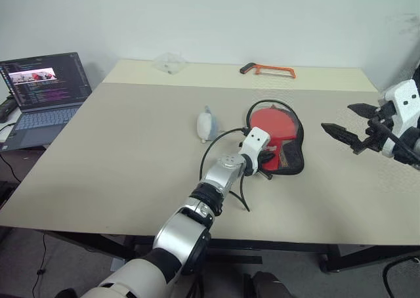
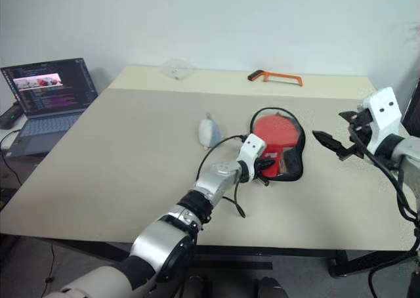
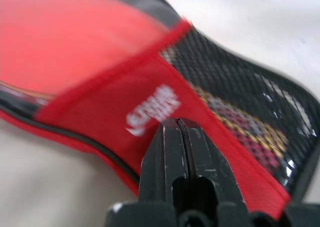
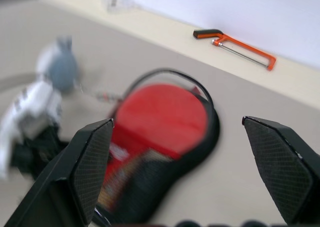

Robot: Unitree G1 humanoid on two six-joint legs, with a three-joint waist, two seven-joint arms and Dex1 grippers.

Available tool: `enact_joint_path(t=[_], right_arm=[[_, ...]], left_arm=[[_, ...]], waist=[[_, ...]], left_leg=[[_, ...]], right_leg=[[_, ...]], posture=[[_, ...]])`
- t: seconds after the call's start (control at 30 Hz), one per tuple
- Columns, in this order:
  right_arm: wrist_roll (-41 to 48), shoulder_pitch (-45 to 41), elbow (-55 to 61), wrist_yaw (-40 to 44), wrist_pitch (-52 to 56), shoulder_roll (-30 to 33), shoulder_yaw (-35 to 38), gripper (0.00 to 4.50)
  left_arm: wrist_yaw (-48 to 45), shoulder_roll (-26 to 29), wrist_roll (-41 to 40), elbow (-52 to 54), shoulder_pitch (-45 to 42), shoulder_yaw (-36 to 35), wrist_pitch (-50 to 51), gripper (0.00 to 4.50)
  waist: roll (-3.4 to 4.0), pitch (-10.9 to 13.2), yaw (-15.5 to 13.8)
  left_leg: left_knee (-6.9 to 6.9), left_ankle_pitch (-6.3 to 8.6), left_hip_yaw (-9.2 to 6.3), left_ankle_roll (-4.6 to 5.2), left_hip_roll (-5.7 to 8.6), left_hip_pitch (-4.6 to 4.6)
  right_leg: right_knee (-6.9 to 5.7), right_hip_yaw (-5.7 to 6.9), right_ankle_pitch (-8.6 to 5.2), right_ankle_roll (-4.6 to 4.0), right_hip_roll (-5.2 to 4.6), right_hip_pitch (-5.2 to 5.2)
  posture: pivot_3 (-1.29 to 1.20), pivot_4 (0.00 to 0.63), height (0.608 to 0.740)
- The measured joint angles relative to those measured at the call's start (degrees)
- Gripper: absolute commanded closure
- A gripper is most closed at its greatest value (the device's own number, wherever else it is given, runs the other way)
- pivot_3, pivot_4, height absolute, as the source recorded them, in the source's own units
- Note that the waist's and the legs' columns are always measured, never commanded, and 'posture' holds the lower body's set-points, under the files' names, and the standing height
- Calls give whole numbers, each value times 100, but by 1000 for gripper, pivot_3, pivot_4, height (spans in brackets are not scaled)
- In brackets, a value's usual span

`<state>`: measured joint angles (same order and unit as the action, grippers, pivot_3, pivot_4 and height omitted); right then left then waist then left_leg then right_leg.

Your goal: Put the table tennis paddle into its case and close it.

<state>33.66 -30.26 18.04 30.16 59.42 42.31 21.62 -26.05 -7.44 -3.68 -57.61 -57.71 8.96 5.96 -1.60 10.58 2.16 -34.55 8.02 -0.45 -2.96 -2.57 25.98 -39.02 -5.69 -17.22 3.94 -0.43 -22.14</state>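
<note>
The case (image 1: pixel 293 157) lies flat on the middle of the table, and the table tennis paddle's red face (image 1: pixel 272 122) shows inside it through the clear window. My left gripper (image 1: pixel 266 165) is shut at the case's narrow handle end. In the left wrist view its fingers (image 3: pixel 165 152) are pressed together just over the red logo panel (image 3: pixel 100 112), beside the black mesh pocket (image 3: pixel 240 102), with nothing seen between them. My right gripper (image 1: pixel 336 116) hangs open above the table, right of the case and apart from it, its fingers (image 4: pixel 92 157) spread wide.
An orange-handled hacksaw (image 1: pixel 269 69) lies at the table's far edge, with a clear plastic bag (image 1: pixel 169 63) to its left. A small white and pale-blue plush toy sits just left of the case. An open laptop (image 1: pixel 42 94) stands off the table's left side.
</note>
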Motion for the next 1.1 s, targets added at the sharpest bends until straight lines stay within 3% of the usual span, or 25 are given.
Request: enact_joint_path(t=[0.1, 0.2, 0.3, 0.43, 0.53, 0.7, 1.1], right_arm=[[357, -205, -241, -677, 757, -841, 372, 0], [572, -251, -463, -1306, 1539, -1582, 726, 0], [611, -154, -575, -1707, 1984, -2014, 1127, 0], [619, 82, -701, -1991, 2135, -2236, 1589, 0], [617, 316, -833, -2039, 2166, -2442, 1733, 0], [799, 388, -1035, -2047, 2181, -2846, 1897, 0], [917, 54, -1395, -2233, 2100, -3397, 1751, 0]], left_arm=[[-231, 10, -98, 147, -101, -157, -125, 4461], [-947, 243, -330, 1145, -39, -188, 78, 4461], [-1959, 1059, -694, 2778, 276, -129, 760, 4461], [-3109, 2505, -982, 4161, 954, 6, 1647, 4461], [-3733, 3329, -1077, 4593, 1415, 37, 2058, 4461], [-4207, 4099, -1214, 5132, 1887, 34, 2375, 4461], [-3819, 4175, -1442, 5992, 2463, 7, 2925, 4461]], waist=[[0, 0, -20], [3, -1, -26], [21, -11, 19], [32, -17, 88], [32, -16, 113], [33, -15, 114], [32, -15, 129]], left_leg=[[1, 0, 0, 0, 2, 4], [9, 0, 1, -1, 1, 12], [34, -1, 4, -1, -2, 3], [52, -1, -4, -1, -10, -10], [49, -1, -4, 0, -10, -9], [40, -4, -4, 5, -10, -11], [39, -11, -3, 15, -16, -11]], right_leg=[[1, 1, 8, -13, -2, 0], [1, 3, 9, -15, -3, -9], [-3, 2, 5, -24, -1, -14], [-8, 12, -3, -38, 7, -11], [-9, 13, -3, -38, 6, -10], [-5, 13, -2, -35, 3, -4], [-6, 11, 2, -39, 10, -8]], posture=[[0, 150, 740], [0, 150, 740], [0, 150, 740], [0, 150, 740], [0, 150, 740], [0, 150, 740], [0, 150, 740]])
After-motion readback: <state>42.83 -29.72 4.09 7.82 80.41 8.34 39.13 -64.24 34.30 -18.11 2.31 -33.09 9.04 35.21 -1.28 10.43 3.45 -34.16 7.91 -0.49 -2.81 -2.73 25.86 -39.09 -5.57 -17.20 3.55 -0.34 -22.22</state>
